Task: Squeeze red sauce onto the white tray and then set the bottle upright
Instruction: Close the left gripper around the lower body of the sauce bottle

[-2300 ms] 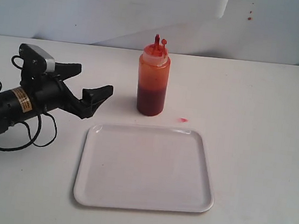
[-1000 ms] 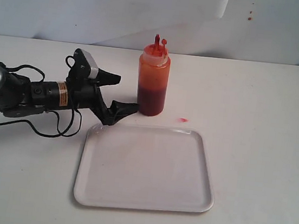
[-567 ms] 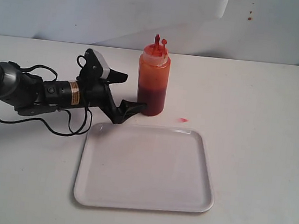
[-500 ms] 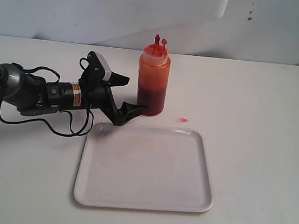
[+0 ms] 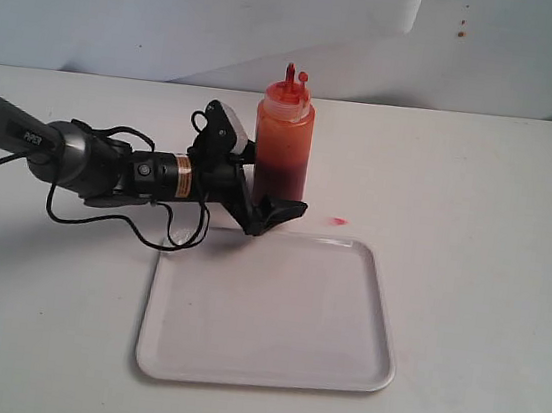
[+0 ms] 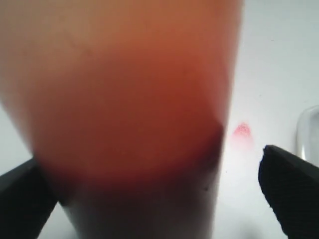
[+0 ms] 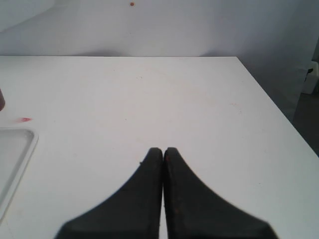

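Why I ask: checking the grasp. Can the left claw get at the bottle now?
Probably yes: the left claw is open, its fingers either side of the upright bottle, nothing between.

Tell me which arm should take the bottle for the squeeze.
Left. Its open tool straddles the upright bottle, a finger on each side in the left wrist view. The right tool is shut, pointing over the table well away from it.

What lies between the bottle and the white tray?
In the exterior view, one finger of the open left gripper lies between the bottle and the far rim of the white tray; a small red smear also shows there.
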Action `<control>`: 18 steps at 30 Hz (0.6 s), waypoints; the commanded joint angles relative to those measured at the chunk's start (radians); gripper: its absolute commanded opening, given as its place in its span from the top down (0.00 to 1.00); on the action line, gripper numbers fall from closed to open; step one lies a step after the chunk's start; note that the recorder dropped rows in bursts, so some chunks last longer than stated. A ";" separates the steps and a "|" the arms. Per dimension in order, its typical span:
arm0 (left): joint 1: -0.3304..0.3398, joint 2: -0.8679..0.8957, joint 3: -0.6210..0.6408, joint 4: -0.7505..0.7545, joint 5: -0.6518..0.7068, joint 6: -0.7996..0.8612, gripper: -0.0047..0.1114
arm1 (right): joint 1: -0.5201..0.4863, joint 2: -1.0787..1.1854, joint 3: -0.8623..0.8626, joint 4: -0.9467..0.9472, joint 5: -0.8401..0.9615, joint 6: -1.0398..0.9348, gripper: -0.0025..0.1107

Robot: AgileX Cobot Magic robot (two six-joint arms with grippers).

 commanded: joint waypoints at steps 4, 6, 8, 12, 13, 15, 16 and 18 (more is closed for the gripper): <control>-0.007 0.000 -0.029 -0.014 0.050 -0.026 0.06 | 0.001 -0.007 0.003 -0.008 -0.003 0.003 0.98; -0.007 0.004 -0.029 -0.014 0.055 -0.026 0.06 | 0.001 -0.007 0.003 -0.008 -0.003 0.003 0.98; -0.007 0.014 -0.029 -0.021 0.037 -0.026 0.06 | 0.001 -0.007 0.003 -0.008 -0.003 0.003 0.98; -0.007 0.033 -0.046 -0.021 0.021 -0.052 0.06 | 0.001 -0.007 0.003 -0.008 -0.003 0.003 0.98; -0.007 0.042 -0.055 -0.021 0.018 -0.073 0.06 | 0.001 -0.007 0.003 -0.008 -0.003 0.003 0.98; -0.007 0.055 -0.067 -0.019 0.008 -0.099 0.06 | 0.001 -0.007 0.003 -0.008 -0.003 0.003 0.98; -0.007 0.060 -0.074 -0.019 0.001 -0.102 0.06 | 0.001 -0.007 0.003 -0.008 -0.003 0.003 0.98; -0.007 0.065 -0.076 -0.022 -0.004 -0.104 0.06 | 0.001 -0.007 0.003 -0.008 -0.003 0.003 0.98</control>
